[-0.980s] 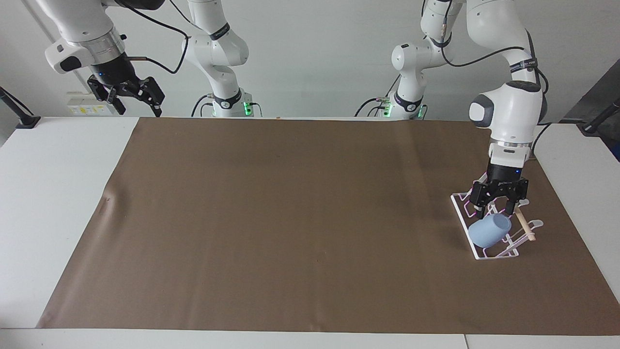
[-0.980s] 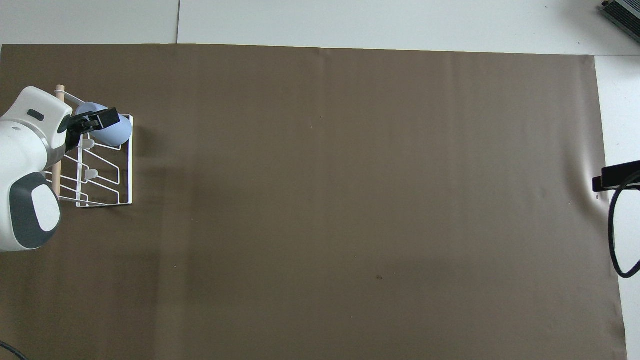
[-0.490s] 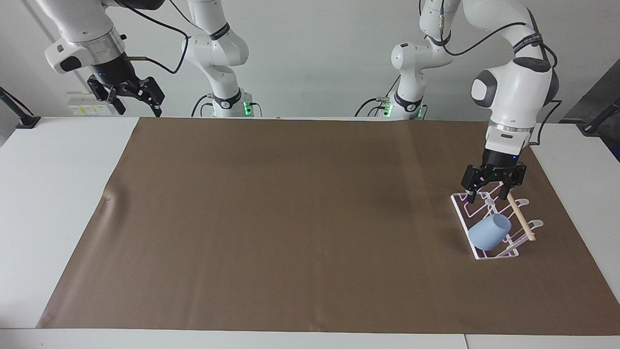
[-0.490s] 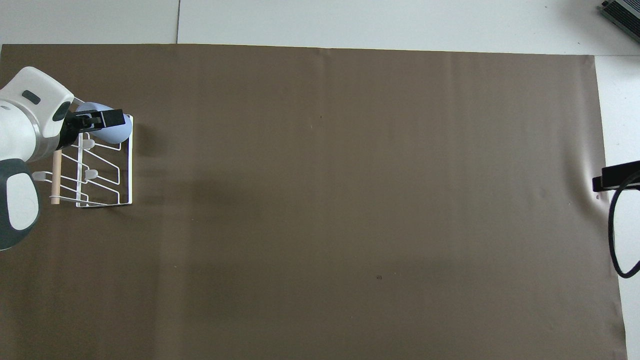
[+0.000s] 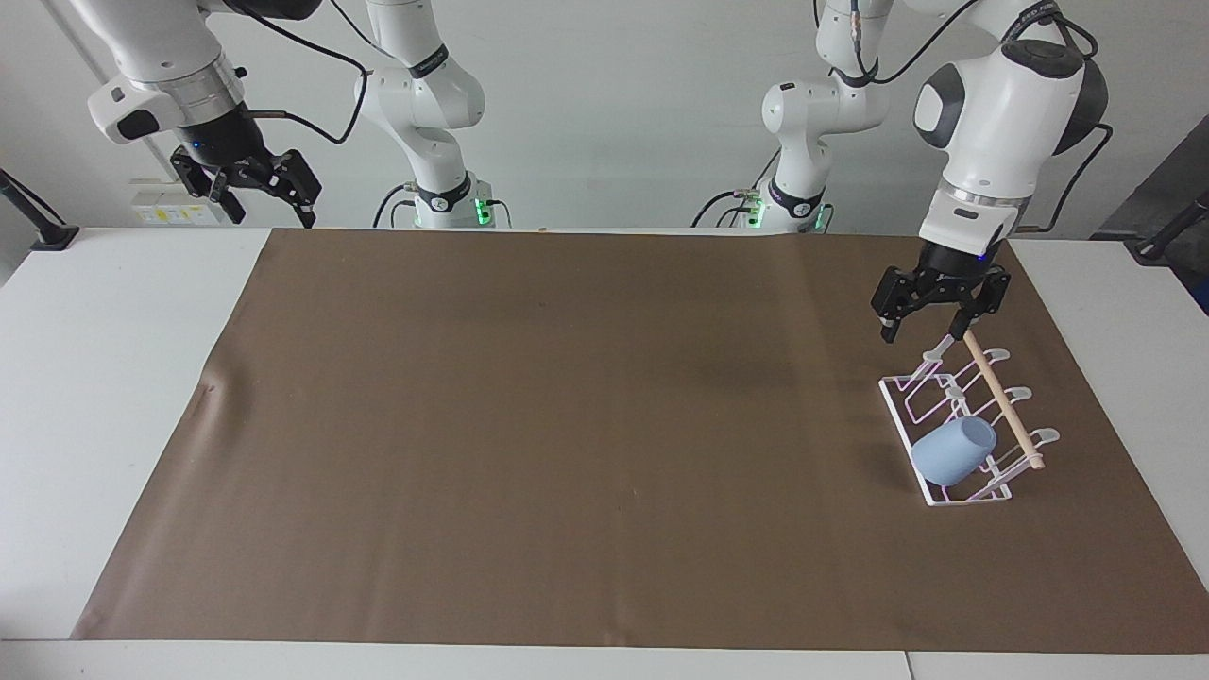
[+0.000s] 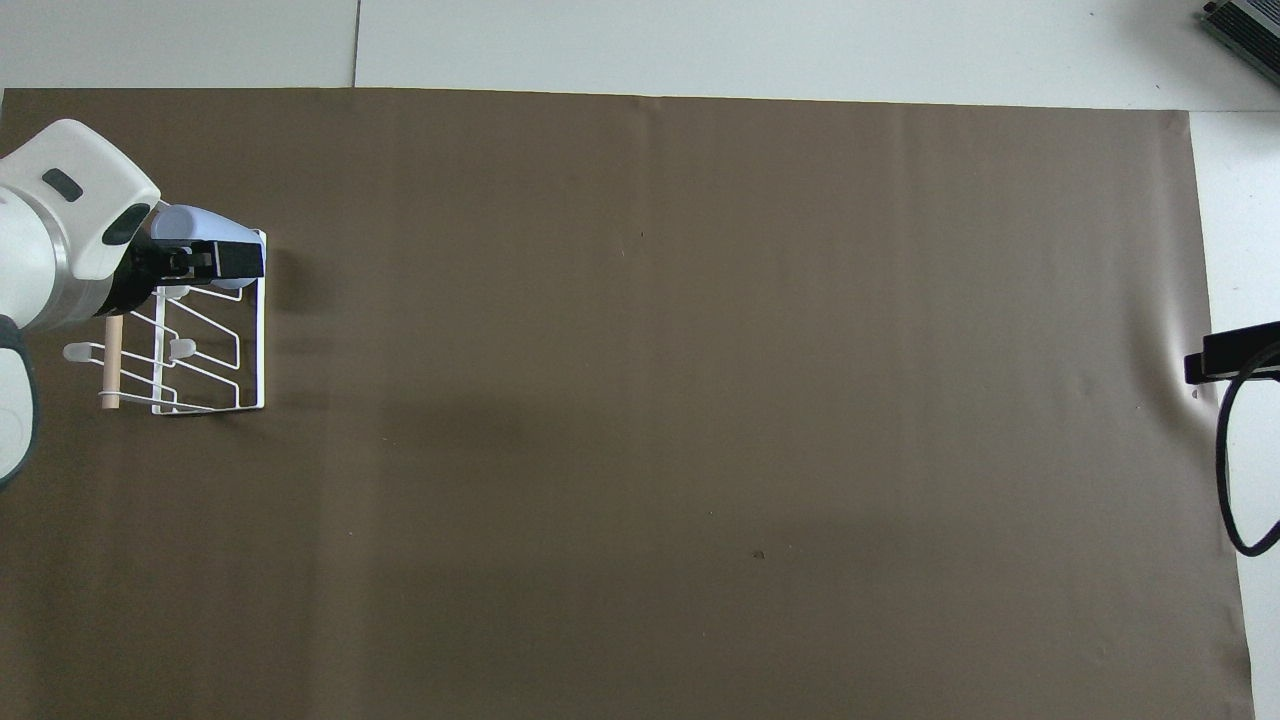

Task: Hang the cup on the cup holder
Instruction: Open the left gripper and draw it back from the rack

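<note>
Cup [image 5: 954, 451] sits tilted on a prong of the holder [image 5: 911, 430], at the rack's end farthest from the robots, below the left fingers [image 5: 929, 319], which hang spread wide and empty high over that same end. Risk: the cup looks loosely seated, so a knock to the wire frame or its dowel [image 5: 1003, 401] from a low pass could tip it onto the mat [image 5: 567, 425]. Right fingers [image 5: 253, 194] wait up off the desk [image 5: 113, 378], spread too, holding nothing, well apart from it all.
</note>
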`<state>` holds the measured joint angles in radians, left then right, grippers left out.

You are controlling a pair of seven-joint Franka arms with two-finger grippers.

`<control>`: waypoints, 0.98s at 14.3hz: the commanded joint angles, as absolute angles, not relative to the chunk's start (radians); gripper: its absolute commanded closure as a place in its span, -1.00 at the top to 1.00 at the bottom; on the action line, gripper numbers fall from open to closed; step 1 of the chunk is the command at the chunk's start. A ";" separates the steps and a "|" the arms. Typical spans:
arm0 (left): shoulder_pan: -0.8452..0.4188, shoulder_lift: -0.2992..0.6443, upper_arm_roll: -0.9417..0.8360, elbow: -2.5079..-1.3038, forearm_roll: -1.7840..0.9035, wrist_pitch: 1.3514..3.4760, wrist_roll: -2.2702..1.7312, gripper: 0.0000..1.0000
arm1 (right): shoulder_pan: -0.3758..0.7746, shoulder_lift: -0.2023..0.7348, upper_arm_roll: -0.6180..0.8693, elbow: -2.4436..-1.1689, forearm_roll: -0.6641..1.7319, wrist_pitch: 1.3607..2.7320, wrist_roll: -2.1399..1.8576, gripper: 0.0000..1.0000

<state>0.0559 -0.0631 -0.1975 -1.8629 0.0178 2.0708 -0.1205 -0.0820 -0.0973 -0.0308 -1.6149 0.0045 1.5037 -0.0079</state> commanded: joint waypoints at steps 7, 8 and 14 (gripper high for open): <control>0.043 -0.054 -0.210 -1.613 0.026 1.657 -0.014 1.00 | -0.087 -0.123 -0.031 -1.646 0.020 1.520 0.006 1.00; 0.044 -0.052 -0.210 -1.586 0.022 1.610 -0.011 1.00 | -0.087 -0.124 -0.031 -1.646 0.020 1.519 0.006 1.00; 0.057 -0.025 -0.198 -1.481 -0.023 1.448 -0.011 1.00 | -0.087 -0.126 -0.032 -1.640 0.020 1.520 0.006 1.00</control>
<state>0.0573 -0.0661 -0.2086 -1.5642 -0.0013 1.5272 -0.0295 -0.0820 -0.1035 -0.0313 -1.6162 0.0045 1.5037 -0.0079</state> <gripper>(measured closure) 0.000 0.000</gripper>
